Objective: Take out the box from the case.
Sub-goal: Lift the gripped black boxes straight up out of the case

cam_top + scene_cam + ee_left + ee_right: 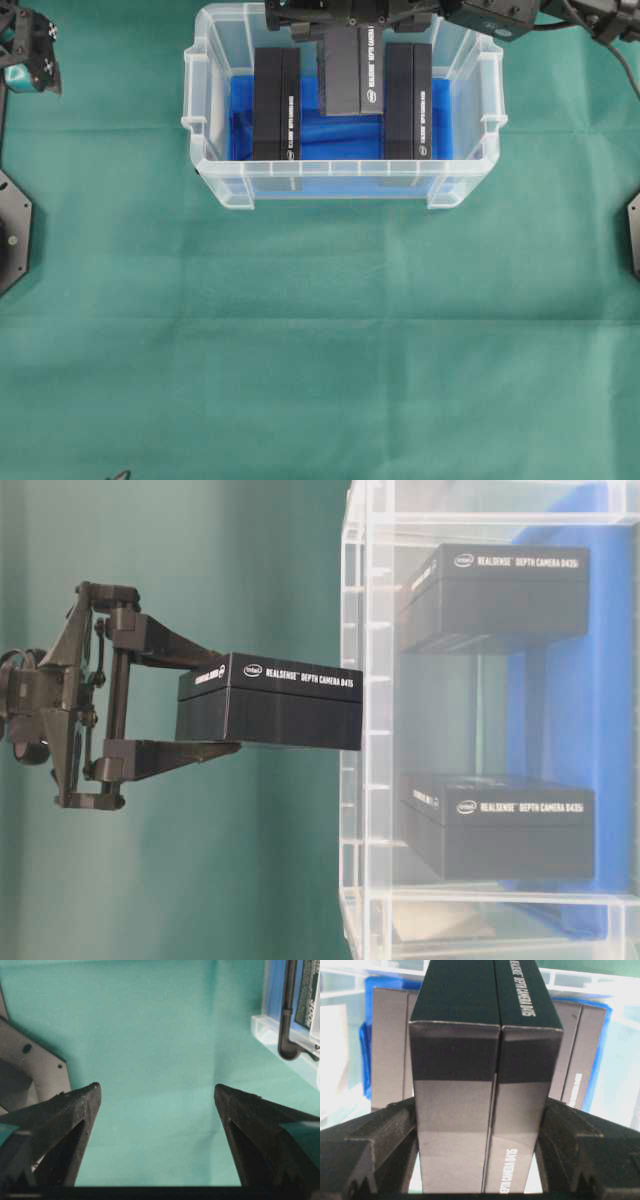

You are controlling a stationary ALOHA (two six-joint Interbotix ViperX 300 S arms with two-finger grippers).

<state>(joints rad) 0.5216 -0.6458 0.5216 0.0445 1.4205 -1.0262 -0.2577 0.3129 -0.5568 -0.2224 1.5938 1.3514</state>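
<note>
Overhead, right end effector [345, 45] grips box [350, 75] above case [215, 185] rim.

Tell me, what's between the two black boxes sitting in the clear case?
In the overhead view, only the blue lining lies between the left box and right box; the right tool holds a third box above it.

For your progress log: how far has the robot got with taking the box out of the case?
Done: the right end effector has gripped one box and raised it above the case.
In hand: lifting it clear.
Left: setting it down outside; two other boxes remain inside.
</note>
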